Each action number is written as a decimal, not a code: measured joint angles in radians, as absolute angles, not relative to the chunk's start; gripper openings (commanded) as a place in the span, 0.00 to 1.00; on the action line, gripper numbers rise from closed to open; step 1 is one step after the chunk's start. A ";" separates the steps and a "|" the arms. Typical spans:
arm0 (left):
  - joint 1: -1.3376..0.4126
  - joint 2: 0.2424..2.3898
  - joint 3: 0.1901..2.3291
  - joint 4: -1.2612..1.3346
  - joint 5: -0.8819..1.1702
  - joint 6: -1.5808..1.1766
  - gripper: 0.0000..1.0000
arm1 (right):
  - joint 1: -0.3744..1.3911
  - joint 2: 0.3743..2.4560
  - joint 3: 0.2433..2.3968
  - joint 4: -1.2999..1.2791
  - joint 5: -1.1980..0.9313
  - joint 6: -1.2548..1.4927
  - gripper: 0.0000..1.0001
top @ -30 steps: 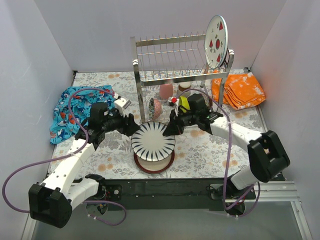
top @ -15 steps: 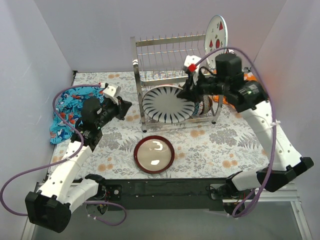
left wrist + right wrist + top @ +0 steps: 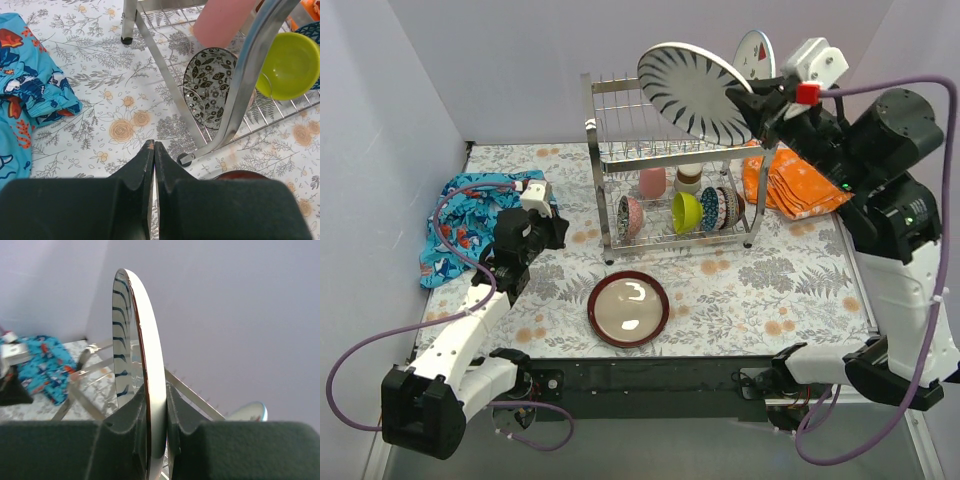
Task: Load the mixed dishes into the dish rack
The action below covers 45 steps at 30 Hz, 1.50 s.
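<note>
Dish rack (image 3: 660, 156): one, two-tier chrome wire, standing at the back middle of the flower-printed surface (image 3: 790, 290).
Cloths: two — a blue patterned cloth (image 3: 455, 225) crumpled left of the rack, and an orange cloth (image 3: 810, 180) folded to its right.
Plates: three. The striped plate (image 3: 692, 88), black rays on white, hangs tilted in the air above the rack's upper shelf. A white plate with red marks (image 3: 752, 50) stands on edge at the right end of that shelf. A beige plate with a red rim (image 3: 628, 308) lies flat on the surface in front of the rack.
Right tool (image 3: 742, 108): raised high, fingers pinched on the striped plate's rim, one on each face.
Left tool (image 3: 558, 228): fingers pressed together, holding nothing, low over the surface near the rack's front left leg.
Bowls: four, on edge in a row on the lower tier — leaf-patterned bowl (image 3: 631, 215), lime bowl (image 3: 687, 212), then two dark patterned bowls (image 3: 713, 208) close together.
Cups: one pink cup (image 3: 652, 182) behind the bowls, with a tan vessel (image 3: 689, 177) just beside it.
</note>
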<state>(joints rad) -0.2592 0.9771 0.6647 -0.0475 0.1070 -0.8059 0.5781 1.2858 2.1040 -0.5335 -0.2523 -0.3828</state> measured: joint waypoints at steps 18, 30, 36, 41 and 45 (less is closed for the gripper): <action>-0.259 0.957 0.643 -0.037 0.122 -0.873 0.00 | 0.577 1.427 1.899 -0.186 0.600 -0.358 0.01; -0.259 0.960 0.630 -0.022 0.146 -0.906 0.00 | 0.583 1.433 1.868 -0.154 0.701 -0.379 0.01; -0.259 0.960 0.612 -0.022 0.147 -0.916 0.00 | 0.585 1.462 1.867 -0.155 0.714 -0.370 0.01; -0.259 0.960 0.599 -0.022 0.146 -0.921 0.00 | 0.591 1.510 1.867 -0.159 0.750 -0.370 0.01; -0.259 0.960 0.597 -0.022 0.147 -0.922 0.00 | 0.600 1.559 1.867 -0.162 0.785 -0.368 0.01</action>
